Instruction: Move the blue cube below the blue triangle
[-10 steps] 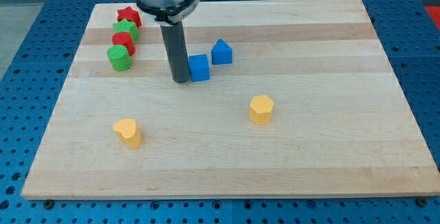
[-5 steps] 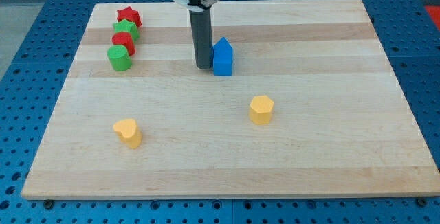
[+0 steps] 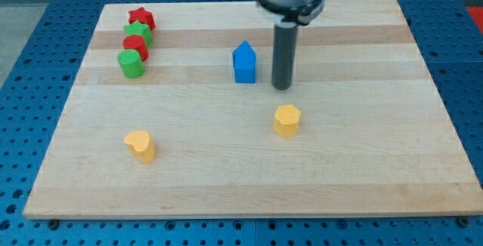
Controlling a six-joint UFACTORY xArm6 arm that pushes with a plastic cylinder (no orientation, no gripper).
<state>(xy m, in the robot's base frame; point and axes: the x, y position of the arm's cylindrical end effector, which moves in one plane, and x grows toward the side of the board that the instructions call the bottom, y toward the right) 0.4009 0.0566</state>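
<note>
Nearest the view's bottom sit two yellow blocks: a heart (image 3: 140, 145) at left and a hexagon (image 3: 287, 119) right of centre, with open board (image 3: 362, 193) around both. My tip (image 3: 282, 87) rests on the board above the hexagon, touching no block. Just to its left the blue cube (image 3: 244, 70) sits directly below the blue triangle (image 3: 243, 50), touching. Far left: two red (image 3: 140, 17) (image 3: 135, 45) and two green (image 3: 139, 32) (image 3: 130, 63) blocks, stacked in a column near the board's edge

My tip (image 3: 282, 87) sits just right of blue cube (image 3: 244, 71), w/ blue triangle (image 3: 243, 51) touching cube's top; yellow block (image 3: 287, 120) below tip.
</note>
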